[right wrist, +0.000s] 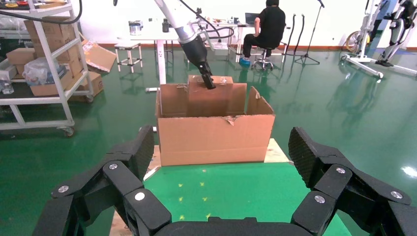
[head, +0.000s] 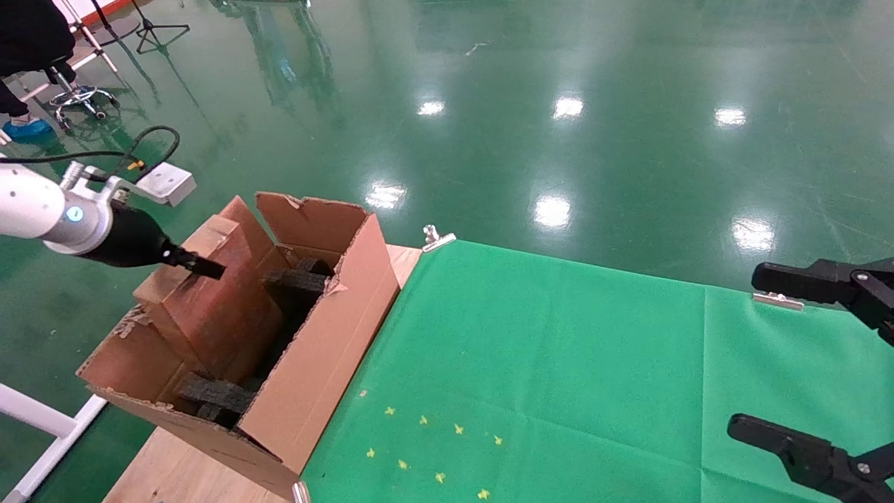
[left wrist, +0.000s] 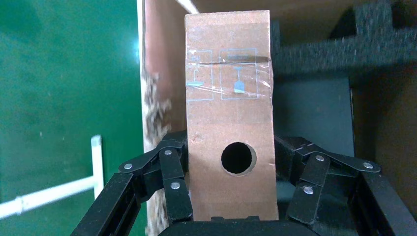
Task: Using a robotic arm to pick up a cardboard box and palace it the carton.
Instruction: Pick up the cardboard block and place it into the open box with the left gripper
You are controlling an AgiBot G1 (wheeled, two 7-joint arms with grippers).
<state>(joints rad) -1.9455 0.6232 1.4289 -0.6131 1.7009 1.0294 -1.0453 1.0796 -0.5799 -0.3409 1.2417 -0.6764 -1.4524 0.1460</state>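
The robotic arm (head: 42, 209), my left, reaches over the carton (head: 328, 328), which stands on the table's left end. My left gripper (head: 202, 265) is shut on the cardboard box (head: 209, 300) and holds it upright and tilted inside the carton, against the left wall. In the left wrist view the fingers (left wrist: 174, 167) press both sides of the box (left wrist: 228, 73), beside its round hole. Dark foam pieces (head: 300, 279) lie in the carton. My right gripper (head: 775, 356) is open and empty at the right edge, above the green cloth.
A green cloth (head: 559, 363) covers most of the wooden table (head: 174, 468), held by metal clips (head: 436, 237). A white frame bar (head: 42, 419) runs left of the carton. The right wrist view shows shelves (right wrist: 44, 64) and a seated person (right wrist: 270, 24) behind.
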